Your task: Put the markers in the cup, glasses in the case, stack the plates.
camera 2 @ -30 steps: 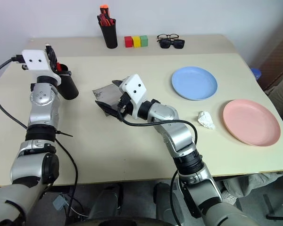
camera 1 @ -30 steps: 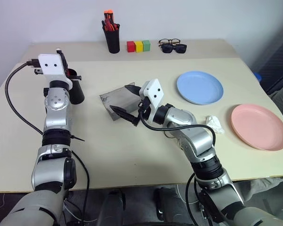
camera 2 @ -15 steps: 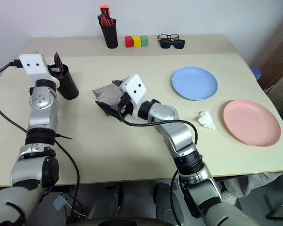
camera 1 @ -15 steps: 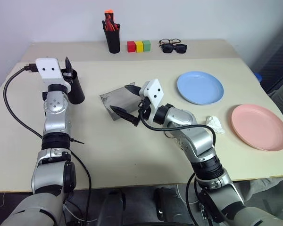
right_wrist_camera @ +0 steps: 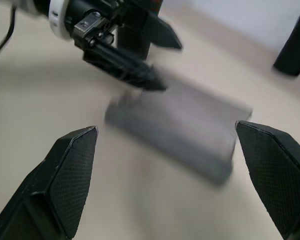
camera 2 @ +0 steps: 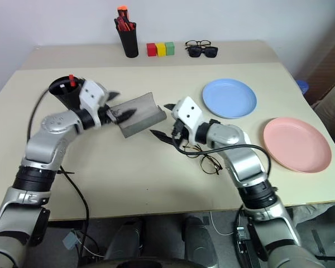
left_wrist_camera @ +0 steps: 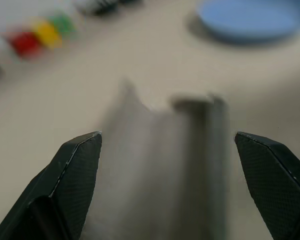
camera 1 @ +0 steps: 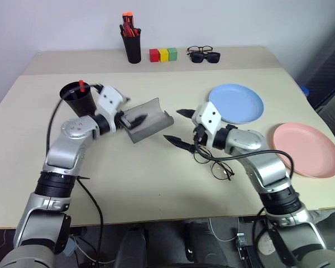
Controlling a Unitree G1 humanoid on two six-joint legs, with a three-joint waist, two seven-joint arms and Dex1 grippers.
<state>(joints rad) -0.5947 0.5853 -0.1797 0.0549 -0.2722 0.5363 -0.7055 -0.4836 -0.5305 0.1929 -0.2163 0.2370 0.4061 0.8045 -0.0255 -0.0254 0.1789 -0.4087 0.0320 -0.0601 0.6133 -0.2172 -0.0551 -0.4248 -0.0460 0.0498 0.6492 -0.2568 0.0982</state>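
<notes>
Both claws gape, holding nothing: left claw [camera 1: 135, 120] at the open case [camera 1: 148, 119] mid-bench, right claw [camera 1: 178, 126] just right of it, above the glasses [camera 1: 215, 164] lying on the bench [camera 1: 156, 184].

Bright even overhead light, soft faint shadows; head views sharp; wrist views blurred, case [left_wrist_camera: 160, 165] smeared.
</notes>
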